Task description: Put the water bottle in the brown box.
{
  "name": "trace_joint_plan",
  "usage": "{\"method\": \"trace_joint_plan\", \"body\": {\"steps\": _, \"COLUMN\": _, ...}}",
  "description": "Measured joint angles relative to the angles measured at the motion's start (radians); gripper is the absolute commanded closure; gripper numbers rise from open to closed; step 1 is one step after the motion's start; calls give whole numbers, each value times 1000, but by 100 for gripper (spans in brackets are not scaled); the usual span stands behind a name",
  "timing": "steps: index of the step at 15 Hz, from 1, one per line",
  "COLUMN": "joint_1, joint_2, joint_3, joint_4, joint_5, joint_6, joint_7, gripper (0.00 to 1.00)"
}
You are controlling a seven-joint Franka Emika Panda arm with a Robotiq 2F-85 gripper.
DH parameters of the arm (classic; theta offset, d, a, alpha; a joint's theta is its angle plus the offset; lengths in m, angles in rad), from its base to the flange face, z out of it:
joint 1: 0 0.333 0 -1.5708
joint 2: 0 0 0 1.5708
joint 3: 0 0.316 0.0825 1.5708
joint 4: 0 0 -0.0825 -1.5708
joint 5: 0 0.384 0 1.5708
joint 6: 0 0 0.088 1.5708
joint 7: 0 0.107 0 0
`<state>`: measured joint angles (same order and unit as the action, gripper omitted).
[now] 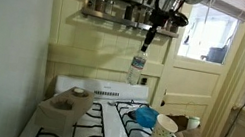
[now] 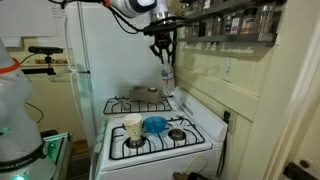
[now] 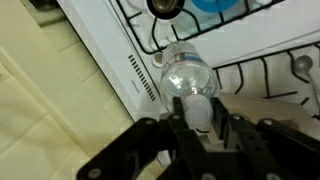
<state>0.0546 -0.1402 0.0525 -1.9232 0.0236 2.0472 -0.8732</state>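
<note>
My gripper (image 1: pixel 150 43) (image 2: pixel 165 55) (image 3: pixel 198 112) is shut on the cap end of the water bottle (image 1: pixel 138 66) (image 2: pixel 167 76) (image 3: pixel 186 75), a small clear plastic bottle that hangs below the fingers, high above the back of the white stove. The brown box (image 1: pixel 66 101) (image 2: pixel 147 94) is a low tan cardboard box lying on the stove's back burners; in the wrist view a tan strip of it (image 3: pixel 275 105) shows just beside the bottle. The bottle hangs above the stove's back edge, near the box.
A patterned paper cup (image 1: pixel 163 133) (image 2: pixel 133 128) stands on a front burner, and a blue item (image 1: pixel 143 114) (image 2: pixel 154 124) lies next to it. A shelf of spice jars (image 1: pixel 113 6) (image 2: pixel 235 22) hangs on the wall close to the arm. A fridge (image 2: pixel 95 60) stands beside the stove.
</note>
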Motion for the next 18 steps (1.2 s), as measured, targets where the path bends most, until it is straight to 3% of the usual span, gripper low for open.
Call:
{"method": "trace_joint_plan", "body": {"steps": 2, "joint_1": 48, "joint_2": -39, "joint_3": 22, "joint_4": 0, "joint_5": 22, "joint_6": -51, "joint_7": -46, "gripper": 92}}
{"method": "trace_joint_plan", "body": {"steps": 3, "joint_1": 71, "joint_2": -54, "joint_3": 32, "joint_4": 1, "joint_5": 33, "joint_6": -73, "joint_7": -71, "gripper": 68}}
{"method": "trace_joint_plan", "body": {"steps": 8, "joint_1": 116, "joint_2": -73, "joint_3": 42, "joint_4": 1, "joint_5": 48, "joint_6": -107, "joint_7": -140, "gripper": 68}}
{"method": "trace_joint_plan", "body": {"steps": 9, "joint_1": 115, "joint_2": -73, "joint_3": 38, "joint_4": 1, "joint_5": 48, "joint_6": -107, "joint_7": -147, "gripper": 92}}
{"method": "trace_joint_plan", "body": {"steps": 13, "joint_1": 126, "joint_2": -45, "joint_3": 54, "joint_4": 7, "joint_5": 46, "joint_6": -104, "joint_7": -159, "gripper": 92}}
{"method": "trace_joint_plan", "body": {"steps": 18, "joint_1": 191, "joint_2": 97, "joint_3": 146, "joint_4": 122, "joint_5": 35, "joint_6": -104, "joint_7": -224, "gripper": 92}}
